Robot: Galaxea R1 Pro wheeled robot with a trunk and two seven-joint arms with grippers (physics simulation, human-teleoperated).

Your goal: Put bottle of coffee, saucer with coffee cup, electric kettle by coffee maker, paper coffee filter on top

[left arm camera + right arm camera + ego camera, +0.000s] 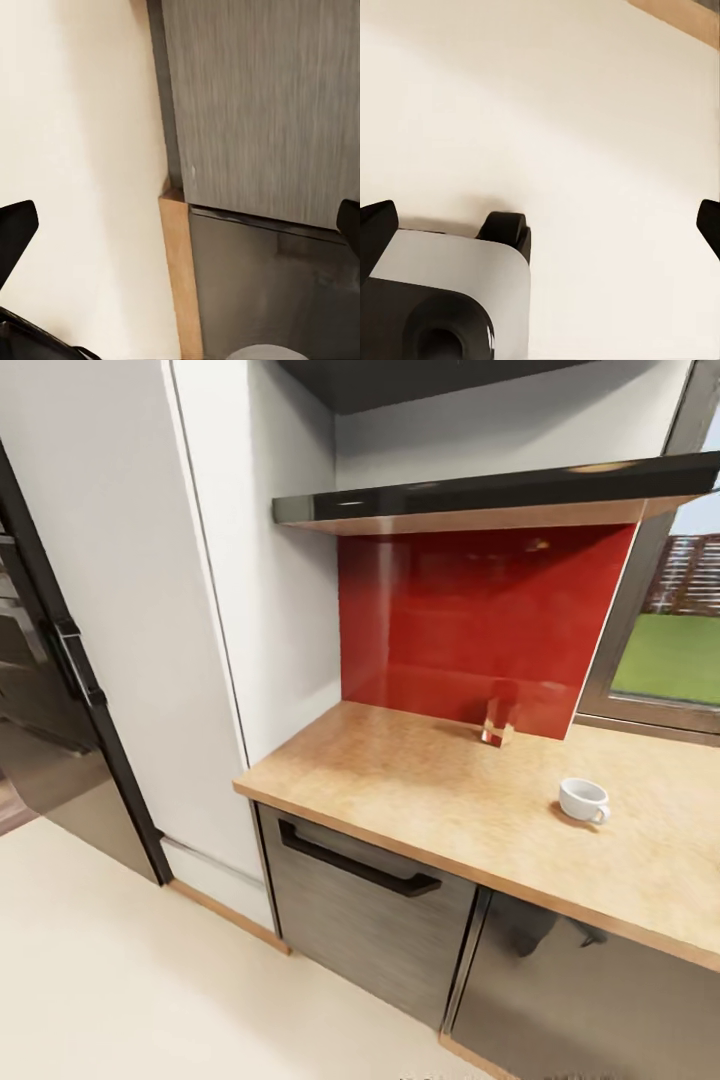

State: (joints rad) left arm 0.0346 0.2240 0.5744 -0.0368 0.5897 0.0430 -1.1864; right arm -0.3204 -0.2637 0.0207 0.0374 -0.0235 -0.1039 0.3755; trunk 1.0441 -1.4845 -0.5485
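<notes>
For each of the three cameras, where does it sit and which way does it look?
Head view: high, looking down at the countertop with the cup; no arm visible.
Left wrist view: looks down at cabinet fronts and floor, between open fingertips.
Right wrist view: looks down at floor and the robot's base, fingertips apart.
Both wrist views share the pale floor.

On the countertop the coffee cup sits toward three o'clock, a small glass behind it at eleven o'clock against the backsplash, under the shelf, cabinet fronts below.
</notes>
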